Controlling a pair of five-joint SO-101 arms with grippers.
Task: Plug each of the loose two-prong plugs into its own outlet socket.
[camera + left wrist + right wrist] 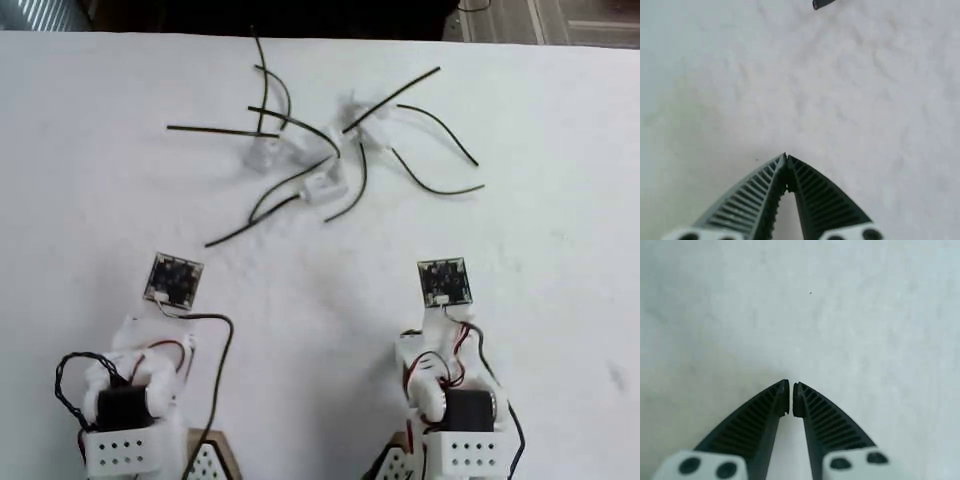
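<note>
Left arm (130, 400) and right arm (450, 400) well apart from plug-and-wire tangle (318, 165) on worktop (560, 260); left jaws closed tip-to-tip, right jaws a hairline apart, both empty.

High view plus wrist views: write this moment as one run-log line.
left gripper: shut, empty | right gripper: shut, empty | wired plugs: tangled pile mid-table, away from both grippers

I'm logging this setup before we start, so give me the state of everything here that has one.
Left arm: jaws shut, empty.
Right arm: jaws shut, empty.
Wires: tangled, crossing one another.
Plugs: lying among them, ungripped; mated or not, too blurred to tell.
</note>
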